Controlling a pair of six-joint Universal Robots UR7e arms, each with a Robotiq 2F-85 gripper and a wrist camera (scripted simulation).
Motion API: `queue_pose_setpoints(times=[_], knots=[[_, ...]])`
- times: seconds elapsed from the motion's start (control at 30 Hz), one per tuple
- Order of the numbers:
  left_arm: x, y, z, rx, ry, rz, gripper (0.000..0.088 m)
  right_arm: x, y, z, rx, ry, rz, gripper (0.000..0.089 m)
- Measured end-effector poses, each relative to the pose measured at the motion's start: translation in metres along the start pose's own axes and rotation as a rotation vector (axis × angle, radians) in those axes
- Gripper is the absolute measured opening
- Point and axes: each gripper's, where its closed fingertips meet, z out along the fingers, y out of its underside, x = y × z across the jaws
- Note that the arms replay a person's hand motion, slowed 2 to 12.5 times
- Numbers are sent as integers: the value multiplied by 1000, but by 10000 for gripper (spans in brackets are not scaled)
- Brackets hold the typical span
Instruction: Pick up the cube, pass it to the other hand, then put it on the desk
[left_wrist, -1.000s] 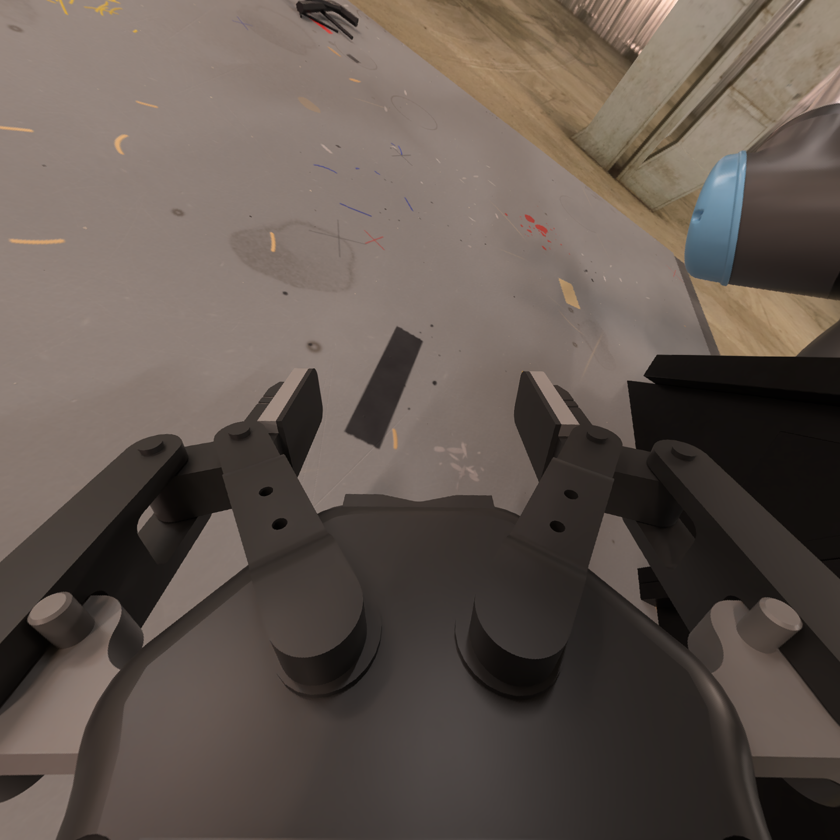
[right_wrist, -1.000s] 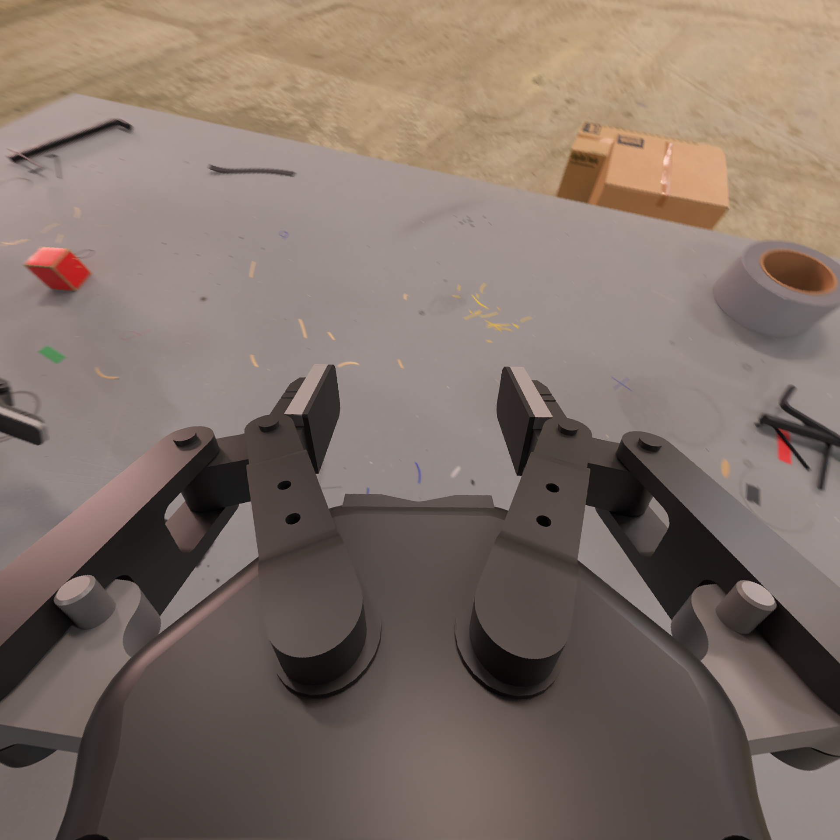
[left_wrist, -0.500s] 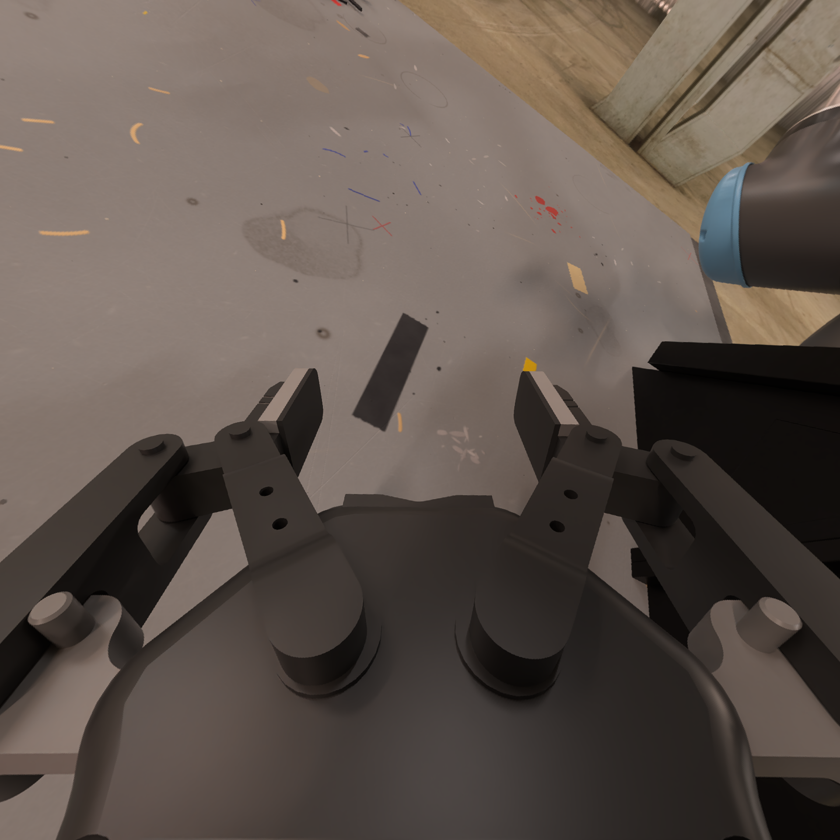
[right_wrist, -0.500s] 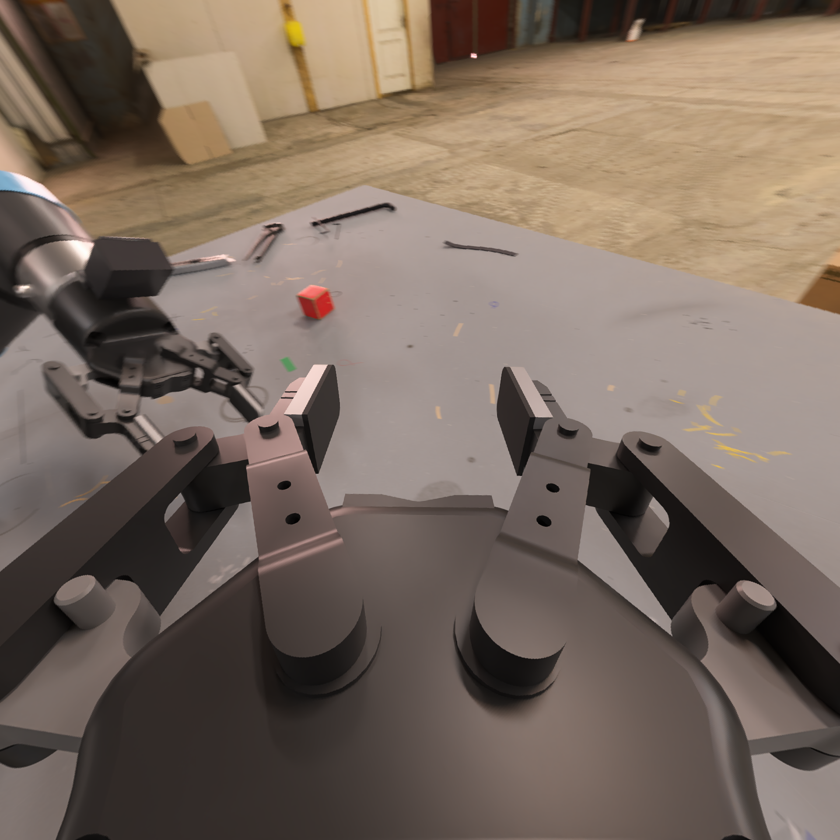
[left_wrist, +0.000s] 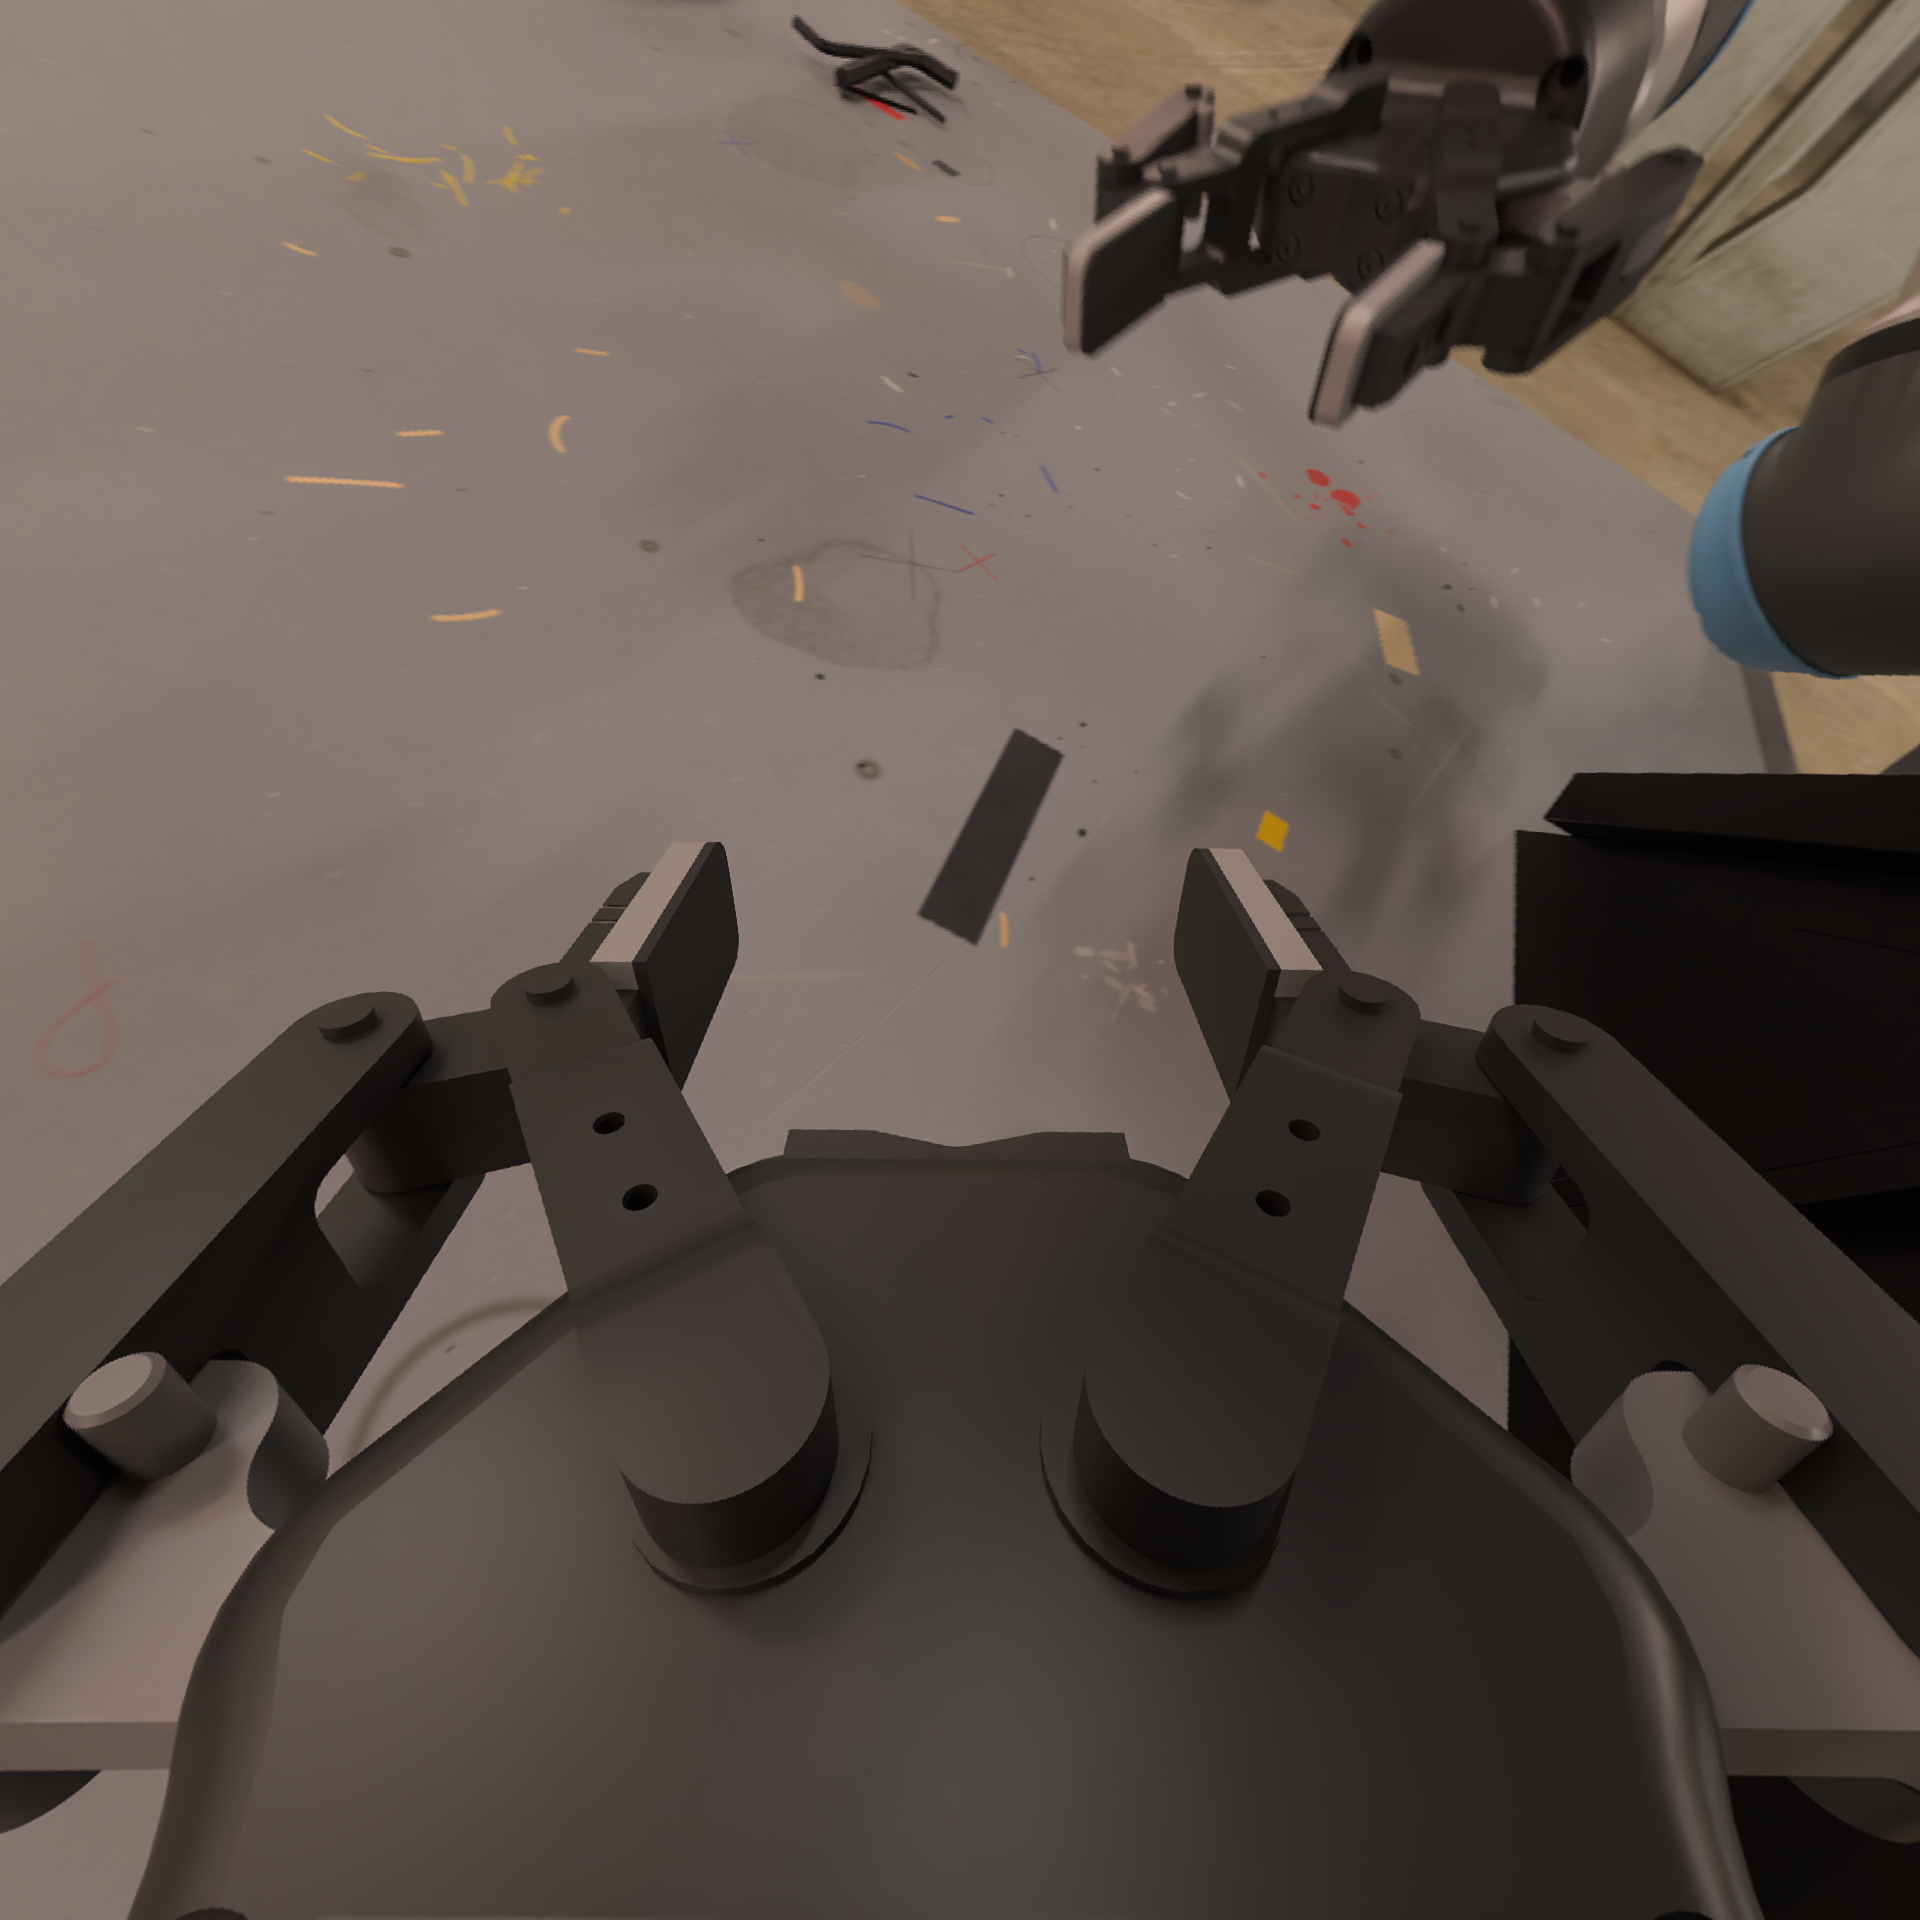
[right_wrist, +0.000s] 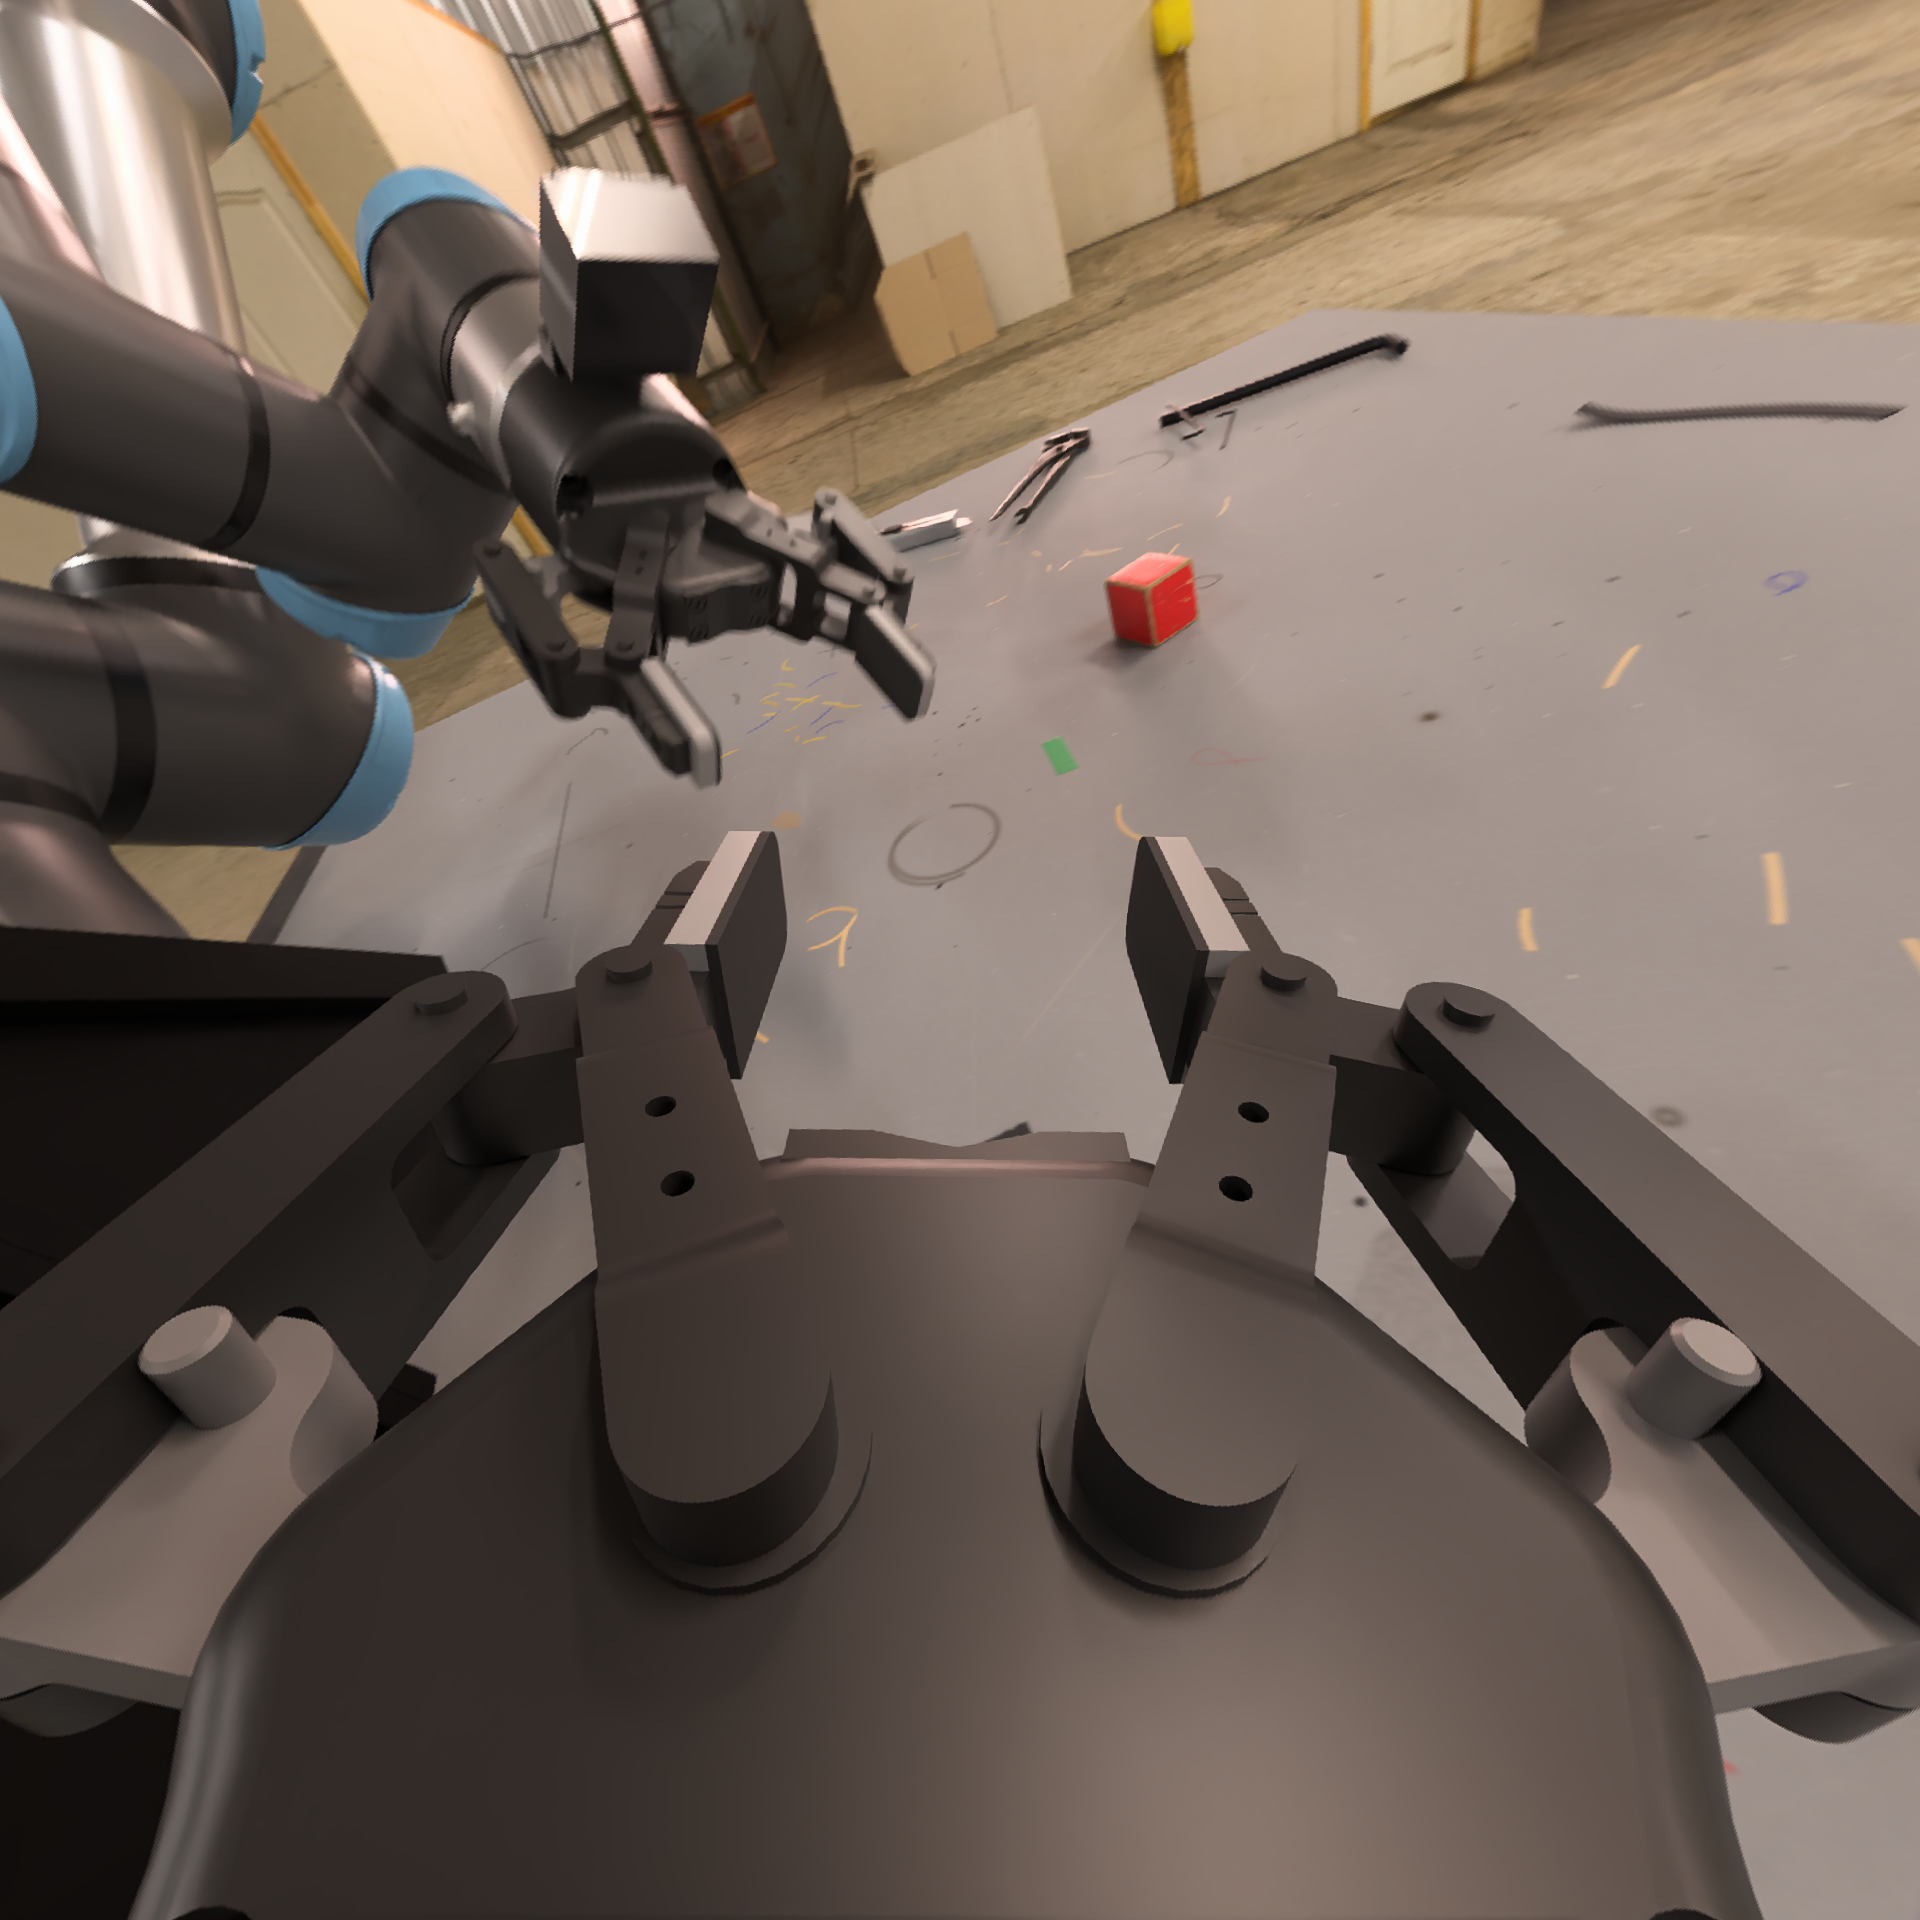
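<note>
A red cube (right_wrist: 1151, 600) sits on the grey desk (right_wrist: 1455, 748), seen only in the right wrist view, far ahead and slightly right of my right gripper (right_wrist: 956, 914). My right gripper is open and empty, above the desk. My left gripper (left_wrist: 961, 914) is open and empty, low over the desk (left_wrist: 520, 675). In the right wrist view the left gripper (right_wrist: 805, 707) hangs open at the left, short of the cube. In the left wrist view the right gripper (left_wrist: 1216, 322) shows open at the top right. The cube is not in the left wrist view.
A black box (left_wrist: 1714, 977) stands at the desk's near edge beside the left gripper; it also shows in the right wrist view (right_wrist: 187, 1039). Black hex keys (left_wrist: 883, 78), a long black key (right_wrist: 1288, 379), pliers (right_wrist: 1039, 473) and a black tape strip (left_wrist: 992, 836) lie on the desk.
The right wrist camera has swung left, bringing the left arm and cube closer to centre. The right gripper has entered the left wrist view at top right. Both grippers stayed open.
</note>
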Motion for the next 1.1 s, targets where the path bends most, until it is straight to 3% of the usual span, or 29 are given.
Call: queue_pose_setpoints(times=[0.3,0.7,1.1], knots=[[-35,-5,-45,-32,-160,12,747,-21,33,21,-27,-111,39,538],[-88,1,-96,-173,-301,4,757,-29,57,32,-40,-154,75,516],[-155,11,-124,-376,-450,153,735,-21,68,33,-102,-130,70,509]])
